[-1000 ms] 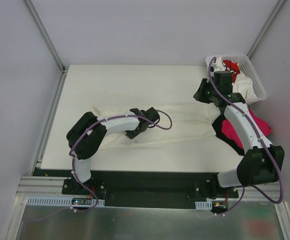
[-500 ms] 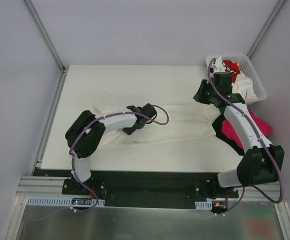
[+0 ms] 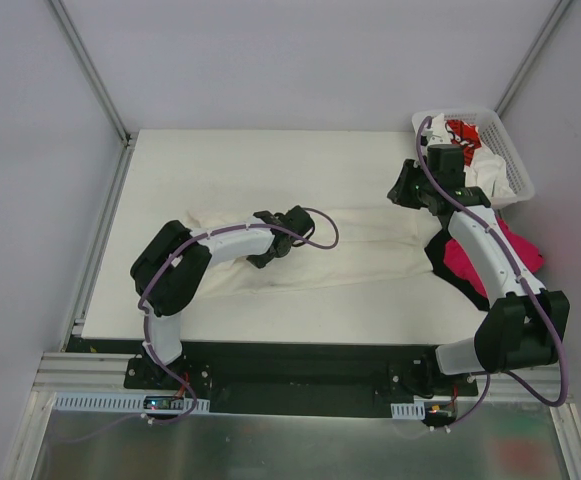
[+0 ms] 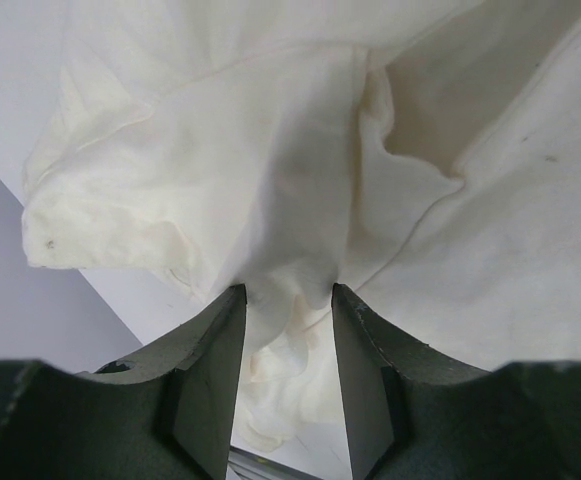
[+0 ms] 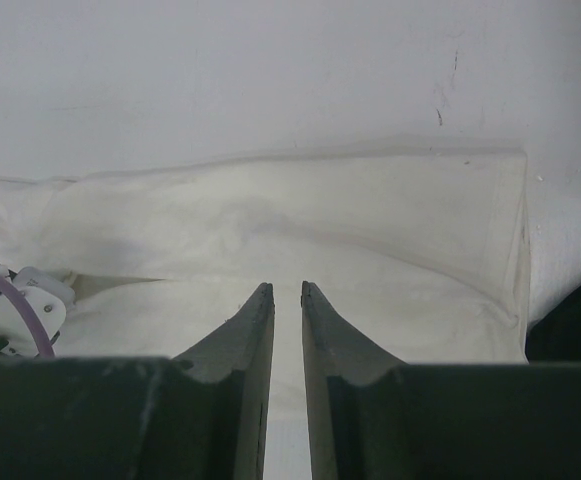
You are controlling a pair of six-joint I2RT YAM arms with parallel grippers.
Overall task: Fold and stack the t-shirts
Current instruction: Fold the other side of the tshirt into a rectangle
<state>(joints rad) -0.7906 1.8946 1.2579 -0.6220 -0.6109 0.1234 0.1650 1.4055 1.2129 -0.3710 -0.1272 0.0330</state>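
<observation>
Cream t-shirt (image 4: 270,150) fold is at part-open left claw (image 4: 288,292), centre frame, for pulling flat; right claw (image 5: 287,288) nearly closed high above its edge, empty.

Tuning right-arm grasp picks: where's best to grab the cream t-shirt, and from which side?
Probably the cream t-shirt at its far right corner, from above on the right. That corner lies flat and square on the bare table, clear of the black t-shirt by the near corner, while the left gripper is part open at the bunched left part.
</observation>
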